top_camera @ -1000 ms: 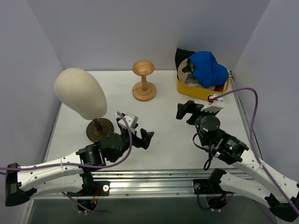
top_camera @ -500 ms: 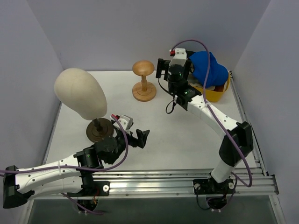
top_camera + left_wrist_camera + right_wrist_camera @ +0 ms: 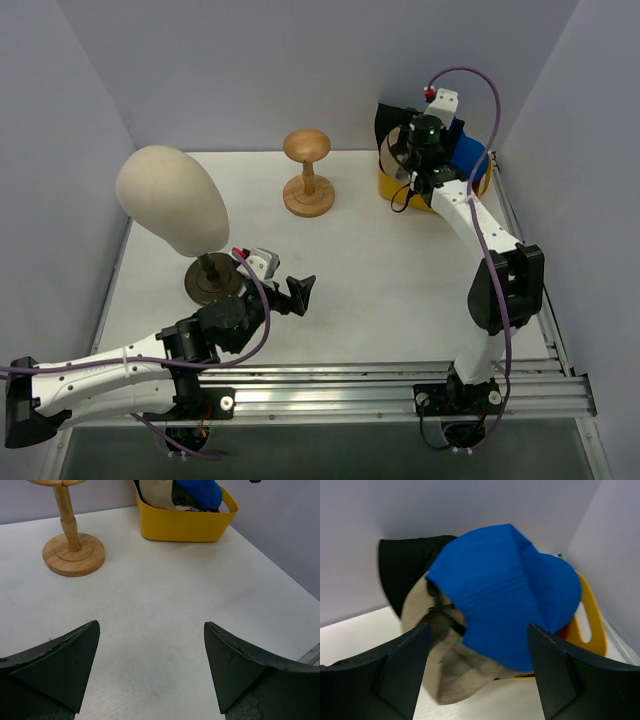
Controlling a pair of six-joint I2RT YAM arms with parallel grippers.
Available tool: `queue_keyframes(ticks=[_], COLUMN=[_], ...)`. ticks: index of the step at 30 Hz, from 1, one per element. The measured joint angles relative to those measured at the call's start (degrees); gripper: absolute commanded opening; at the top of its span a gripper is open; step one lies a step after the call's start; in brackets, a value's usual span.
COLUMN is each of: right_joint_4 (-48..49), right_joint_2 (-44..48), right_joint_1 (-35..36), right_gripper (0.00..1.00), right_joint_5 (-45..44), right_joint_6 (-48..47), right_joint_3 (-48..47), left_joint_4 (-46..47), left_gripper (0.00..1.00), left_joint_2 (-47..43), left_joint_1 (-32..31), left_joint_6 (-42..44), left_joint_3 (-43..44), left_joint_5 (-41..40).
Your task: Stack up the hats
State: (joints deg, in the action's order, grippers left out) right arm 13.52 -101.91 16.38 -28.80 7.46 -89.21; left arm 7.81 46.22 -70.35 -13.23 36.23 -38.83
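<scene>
Four hats are piled in the yellow bin [image 3: 588, 614] at the table's far right corner. The blue cap [image 3: 505, 597] sits on top of the bin's pile. The tan cap [image 3: 447, 677] lies under it and spills over the bin's left rim. The black bucket hat [image 3: 402, 565] stands at the bin's back left, against the wall. A sliver of dark red hat [image 3: 564, 630] shows under the blue cap, by the bin's handle slot. The right gripper [image 3: 479, 626] hovers right over the bin, jaws wide apart and holding nothing, the blue cap framed between its fingers. The left gripper [image 3: 150, 624] is well apart from the bin, high over bare table, jaws spread and empty. The wooden hat stand [image 3: 308, 172] is left of the bin. The mannequin head [image 3: 170, 198] is much farther left of the bin.
</scene>
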Motion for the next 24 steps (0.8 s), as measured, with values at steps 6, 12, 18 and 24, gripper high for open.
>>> queue_keyframes(ticks=[6,12,18,24], right_joint_4=[-1.8,-4.2,-5.3,-5.0], right_joint_2=[-1.8,-4.6,-7.8,-8.5], right_joint_1=[-3.6,-6.7,-12.0,-13.3], right_gripper=[0.71,0.66,0.55,0.54], right_joint_5=[-2.5,2.3,8.7,13.7], right_joint_6=[-2.2,-3.0,-2.9,-3.6], right_joint_3=[-2.4,-3.9,-4.7,-4.9], left_joint_4=[0.3,0.3,0.4,0.7], left_gripper=[0.94,0.94,0.94,0.94], left_joint_2=[0.7,1.4,1.5,2.1], left_joint_1=[0.0,0.0,0.0,0.0], left_joint_6=[0.3,0.4,0.4,0.4], left_joint_3=[0.0,0.0,0.0,0.0], left_joint_5=[-0.2,-0.3,-0.3,-0.3])
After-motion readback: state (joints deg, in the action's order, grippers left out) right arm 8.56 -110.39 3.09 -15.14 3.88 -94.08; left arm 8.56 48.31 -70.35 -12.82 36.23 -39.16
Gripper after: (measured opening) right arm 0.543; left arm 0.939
